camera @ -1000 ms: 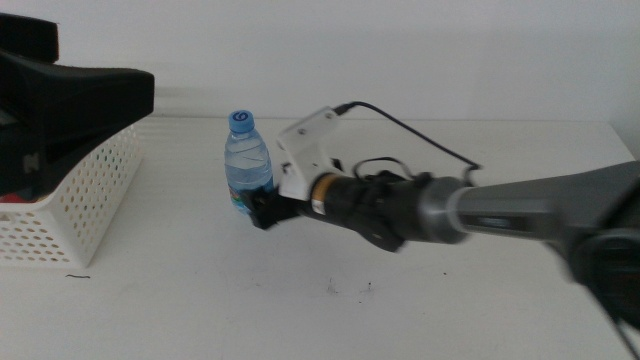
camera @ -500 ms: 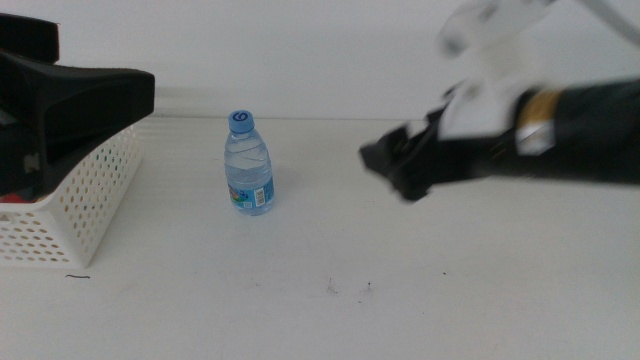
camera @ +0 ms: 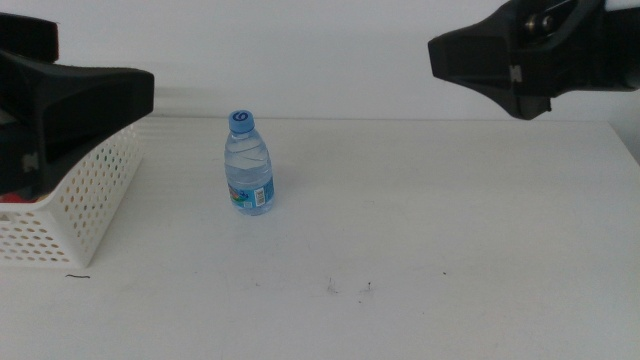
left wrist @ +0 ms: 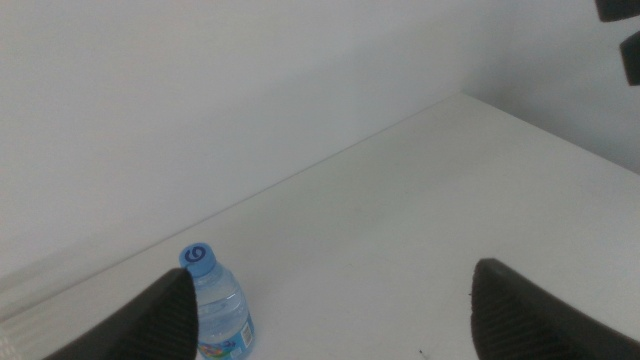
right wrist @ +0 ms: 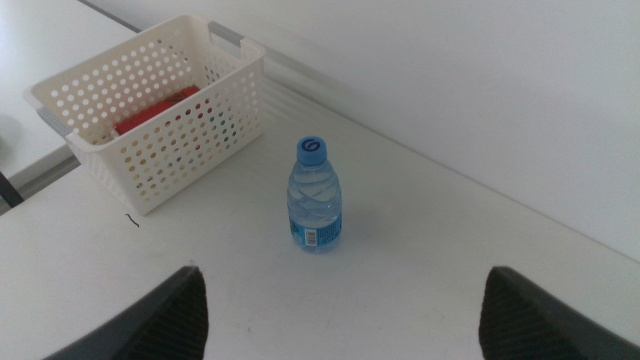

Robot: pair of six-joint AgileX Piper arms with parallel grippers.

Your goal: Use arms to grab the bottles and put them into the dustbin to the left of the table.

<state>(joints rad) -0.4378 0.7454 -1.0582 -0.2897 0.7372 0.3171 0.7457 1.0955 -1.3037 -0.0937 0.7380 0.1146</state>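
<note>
A small clear water bottle (camera: 250, 165) with a blue cap stands upright on the white table (camera: 420, 230), left of centre, with nothing touching it. My right gripper (camera: 470, 50) hangs high at the upper right, far from the bottle. Its wrist view looks down on the bottle (right wrist: 315, 200) between open, empty jaws (right wrist: 345, 285). My left gripper (camera: 80, 95) hovers above the white perforated dustbin (camera: 70, 205) at the left edge. It is open (left wrist: 335, 285), and the bottle (left wrist: 215, 305) shows beside one jaw. A red can (right wrist: 155, 110) lies inside the dustbin (right wrist: 190, 135).
A few dark specks (camera: 345, 288) mark the table near the front. The wall rises behind the table's far edge. The right gripper's dark tip (left wrist: 622, 30) shows in a corner of the left wrist view.
My right gripper was down at the bottle's base a second ago. It has pulled away up and to the right. The bottle stands where it was, and the left arm has not moved.
</note>
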